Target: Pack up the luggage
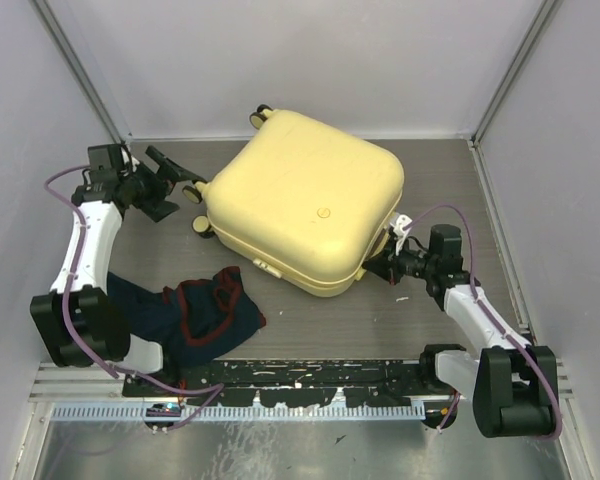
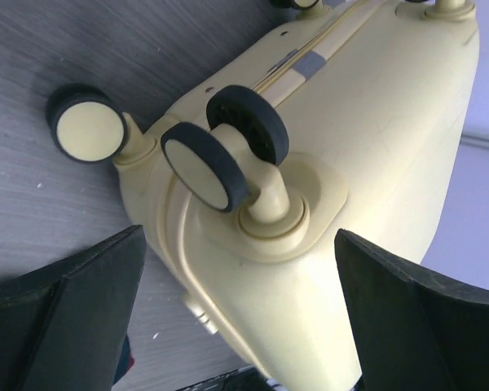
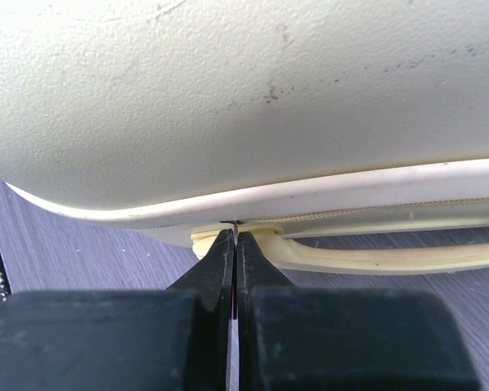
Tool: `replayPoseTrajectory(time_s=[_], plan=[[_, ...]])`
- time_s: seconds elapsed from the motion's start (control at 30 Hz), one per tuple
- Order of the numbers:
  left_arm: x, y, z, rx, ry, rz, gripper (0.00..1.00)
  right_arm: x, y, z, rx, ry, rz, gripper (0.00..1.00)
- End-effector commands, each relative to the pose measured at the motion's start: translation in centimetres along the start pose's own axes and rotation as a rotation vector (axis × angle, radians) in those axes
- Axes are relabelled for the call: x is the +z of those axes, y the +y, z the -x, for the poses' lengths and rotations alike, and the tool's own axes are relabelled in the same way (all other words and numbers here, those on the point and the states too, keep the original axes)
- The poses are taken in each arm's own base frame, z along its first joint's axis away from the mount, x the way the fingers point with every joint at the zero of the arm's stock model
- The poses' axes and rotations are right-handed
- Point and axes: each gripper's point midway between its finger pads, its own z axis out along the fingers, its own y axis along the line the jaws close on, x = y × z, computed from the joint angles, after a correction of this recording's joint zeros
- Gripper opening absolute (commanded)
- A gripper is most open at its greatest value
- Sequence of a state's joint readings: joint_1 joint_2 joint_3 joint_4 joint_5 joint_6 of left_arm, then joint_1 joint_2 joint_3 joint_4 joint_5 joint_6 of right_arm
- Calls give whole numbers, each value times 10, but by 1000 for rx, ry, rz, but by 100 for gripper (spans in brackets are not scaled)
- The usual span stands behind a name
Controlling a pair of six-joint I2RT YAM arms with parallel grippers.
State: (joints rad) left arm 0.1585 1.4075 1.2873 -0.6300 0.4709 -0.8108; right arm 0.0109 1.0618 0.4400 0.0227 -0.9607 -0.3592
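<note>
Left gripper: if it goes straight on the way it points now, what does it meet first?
Likely the nearest black wheel on the corner of the luggage, which sits framed by the open left gripper. Depth is hard to judge.

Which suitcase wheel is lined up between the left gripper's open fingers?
The twin-disc caster on the luggage corner, centred between the fingers of the open left gripper. The other wheel lies left of that gap.

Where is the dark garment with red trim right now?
Top view, lower left: the dark garment lies on the table between the left arm and the near corner of the luggage.
</note>
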Motion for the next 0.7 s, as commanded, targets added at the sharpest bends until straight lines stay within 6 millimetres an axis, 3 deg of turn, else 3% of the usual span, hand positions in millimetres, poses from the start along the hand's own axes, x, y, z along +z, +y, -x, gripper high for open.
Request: replayPoseTrajectory(time_s=[0.0, 0.13, 0.27, 0.53, 0.67], plan=[[20, -34, 24, -24, -68, -72, 100, 8, 14, 21, -24, -60, 31, 1], [44, -44, 26, -13, -56, -79, 96, 14, 19, 22, -21, -64, 28, 1], [63, -54, 45, 2, -72, -92, 88, 19, 21, 23, -21, -63, 24, 1], [89, -51, 51, -26, -43, -86, 60, 26, 17, 32, -11, -89, -14, 1], [91, -49, 52, -6, -39, -83, 37, 24, 7, 37, -24, -99, -73, 1]])
